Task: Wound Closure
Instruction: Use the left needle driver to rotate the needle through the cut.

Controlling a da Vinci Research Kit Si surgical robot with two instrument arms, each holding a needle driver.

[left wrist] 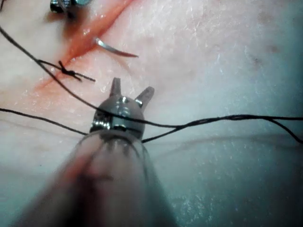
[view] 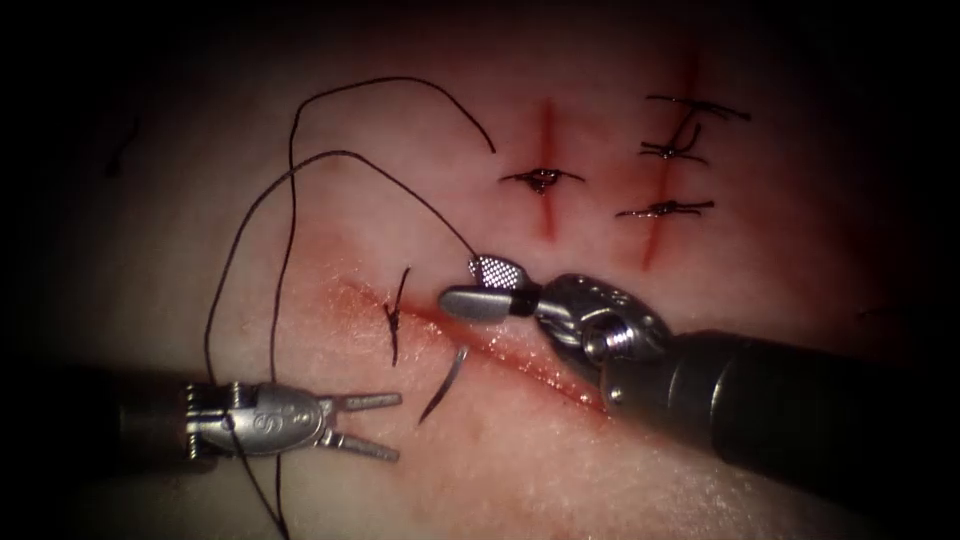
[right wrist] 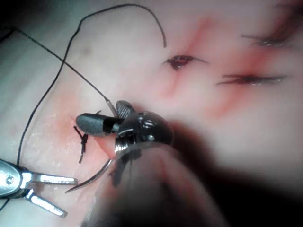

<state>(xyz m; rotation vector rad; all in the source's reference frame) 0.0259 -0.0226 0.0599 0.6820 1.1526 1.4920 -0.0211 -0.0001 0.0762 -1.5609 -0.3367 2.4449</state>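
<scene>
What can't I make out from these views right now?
- Needle: its far end goes into the tissue at the cut; depth hidden.
- Thread: leaves the endoscope view's bottom edge below the left hand.
- Right hand: its shaft blurs and covers the cut in the right wrist view.

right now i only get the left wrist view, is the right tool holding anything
Observer: No. In the endoscope view the right tool is open at the cut and holds nothing. Your left tool is open and empty too.
Operator: where does that long strand end
Observer: The thread loops up over the tissue and comes back down beside the right tool's upper jaw, across the cut from the needle, which sticks out of the tissue at the cut's lower left.
</scene>
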